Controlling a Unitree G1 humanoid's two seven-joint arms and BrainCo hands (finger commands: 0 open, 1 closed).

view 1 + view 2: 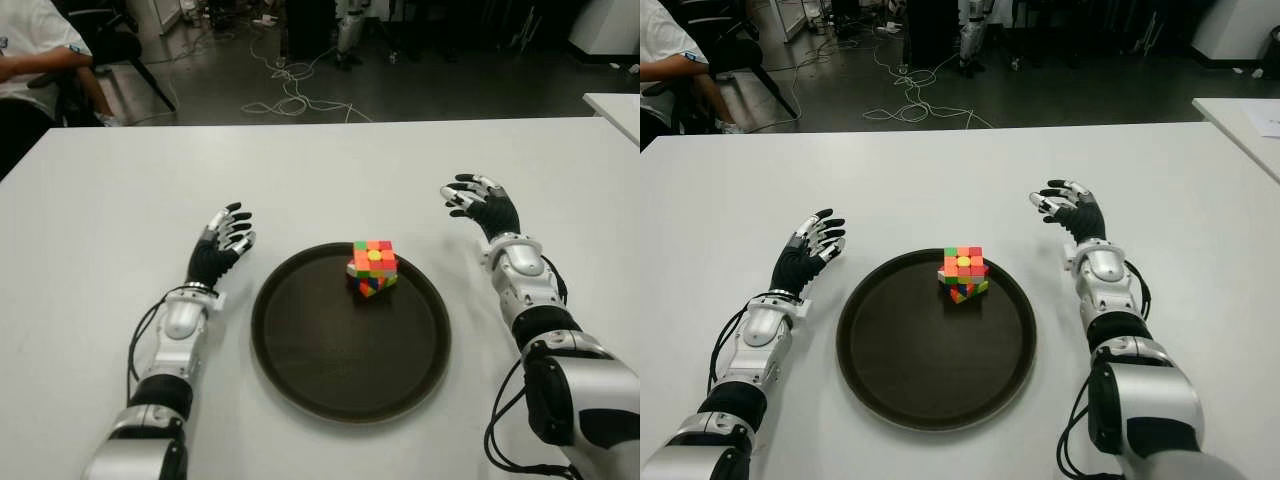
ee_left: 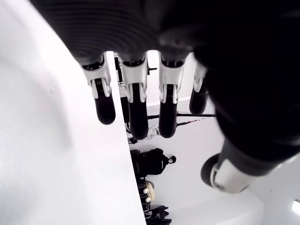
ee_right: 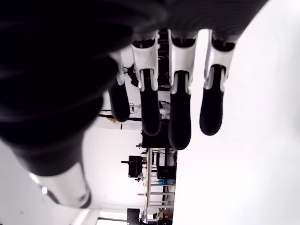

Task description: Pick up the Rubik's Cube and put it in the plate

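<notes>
The Rubik's Cube (image 1: 373,268) sits inside the dark round plate (image 1: 320,355), near its far rim, with its orange and green top face up. My left hand (image 1: 224,240) is over the white table left of the plate, fingers spread and empty. My right hand (image 1: 478,200) is to the right of the plate and a bit farther back, also open with nothing in it. Both wrist views show straight fingers (image 2: 133,105) (image 3: 178,112) holding nothing. Neither hand touches the cube.
The white table (image 1: 320,170) runs to a far edge, beyond which are a dark floor with cables (image 1: 290,95). A seated person (image 1: 30,60) is at the far left. A second white table corner (image 1: 615,105) shows at the right.
</notes>
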